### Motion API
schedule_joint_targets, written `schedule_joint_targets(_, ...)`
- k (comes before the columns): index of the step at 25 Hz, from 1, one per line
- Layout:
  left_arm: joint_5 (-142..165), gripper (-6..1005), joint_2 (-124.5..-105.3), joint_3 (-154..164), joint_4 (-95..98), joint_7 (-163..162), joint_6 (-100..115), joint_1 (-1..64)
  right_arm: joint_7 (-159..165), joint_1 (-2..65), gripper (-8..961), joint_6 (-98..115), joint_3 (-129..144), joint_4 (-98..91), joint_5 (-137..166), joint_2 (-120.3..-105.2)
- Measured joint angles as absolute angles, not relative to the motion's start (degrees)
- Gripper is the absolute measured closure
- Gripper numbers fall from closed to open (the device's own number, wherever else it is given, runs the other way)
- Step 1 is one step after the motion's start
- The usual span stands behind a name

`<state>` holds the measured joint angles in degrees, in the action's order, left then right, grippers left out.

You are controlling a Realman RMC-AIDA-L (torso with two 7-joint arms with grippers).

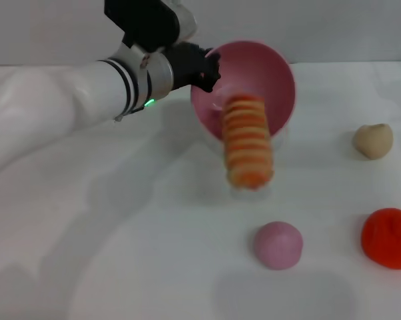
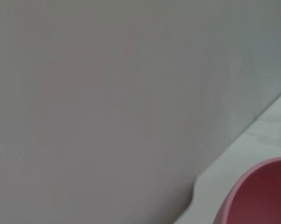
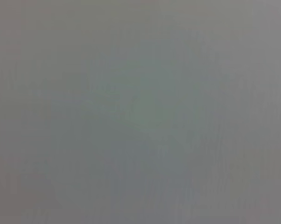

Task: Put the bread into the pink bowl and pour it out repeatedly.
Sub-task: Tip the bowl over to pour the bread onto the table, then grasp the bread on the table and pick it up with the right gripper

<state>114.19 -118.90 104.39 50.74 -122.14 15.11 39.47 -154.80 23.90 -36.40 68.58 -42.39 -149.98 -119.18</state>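
The pink bowl (image 1: 260,73) is tipped on its side above the table, its mouth facing me, at the back centre of the head view. My left gripper (image 1: 206,70) is shut on the bowl's left rim. The striped orange and cream bread (image 1: 248,141) hangs out of the bowl's lower edge, blurred, partway down to the table. A bit of the bowl's rim (image 2: 257,196) shows in a corner of the left wrist view. The right gripper is out of view; the right wrist view is blank grey.
A pink ball (image 1: 278,245) lies on the white table (image 1: 120,233) in front of the bread. A beige lump (image 1: 373,141) sits at the right, and a red lump (image 1: 389,238) at the front right edge. A grey wall runs behind the table.
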Motion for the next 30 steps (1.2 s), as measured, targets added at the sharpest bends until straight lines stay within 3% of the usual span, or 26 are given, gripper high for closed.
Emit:
schedule_joint_targets(16, 114.51, 952, -118.98, 114.69, 52.90, -120.40, 1.89, 38.44, -154.47, 24.58, 392, -37.23, 69.14, -40.90, -150.03, -119.27)
schedule_joint_targets(30, 109.86, 951, -118.54, 99.75, 50.59, -121.22, 15.49, 41.82, -154.41, 26.84, 392, -37.37, 69.15, -37.76, -150.03, -119.26)
